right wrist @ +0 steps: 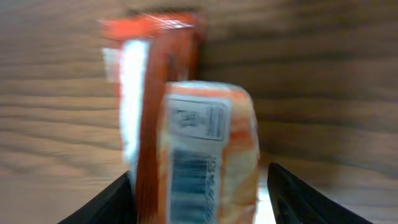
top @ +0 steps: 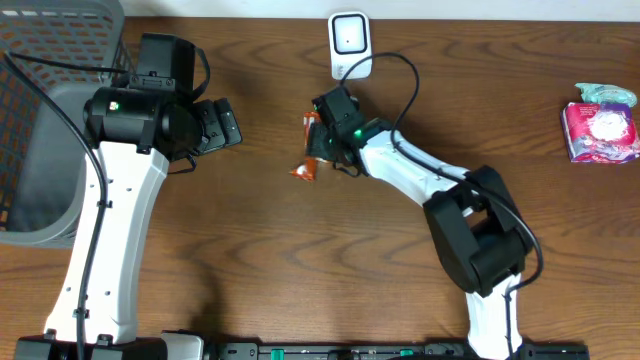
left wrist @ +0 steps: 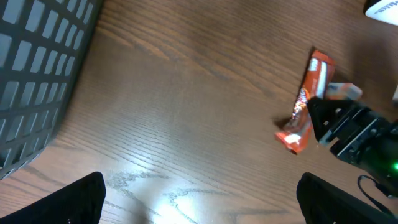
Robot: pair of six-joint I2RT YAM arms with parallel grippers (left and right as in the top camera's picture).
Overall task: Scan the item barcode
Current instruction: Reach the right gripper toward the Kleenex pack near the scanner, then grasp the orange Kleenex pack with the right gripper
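Observation:
The item is an orange and white snack wrapper (top: 304,168) lying on the wooden table below the white barcode scanner (top: 350,45). My right gripper (top: 322,140) is down over it. In the right wrist view the wrapper (right wrist: 199,124) stands between the jaws with its barcode (right wrist: 193,180) facing the camera. The left finger (right wrist: 106,205) is against the wrapper's orange edge, while a gap shows before the right finger (right wrist: 305,199). My left gripper (left wrist: 202,199) hovers wide open over bare table, left of the wrapper (left wrist: 305,102).
A grey slatted basket (top: 50,100) fills the far left of the table. A pink packet (top: 600,128) with a pale green one behind it lies at the far right edge. The right arm's cable loops beside the scanner.

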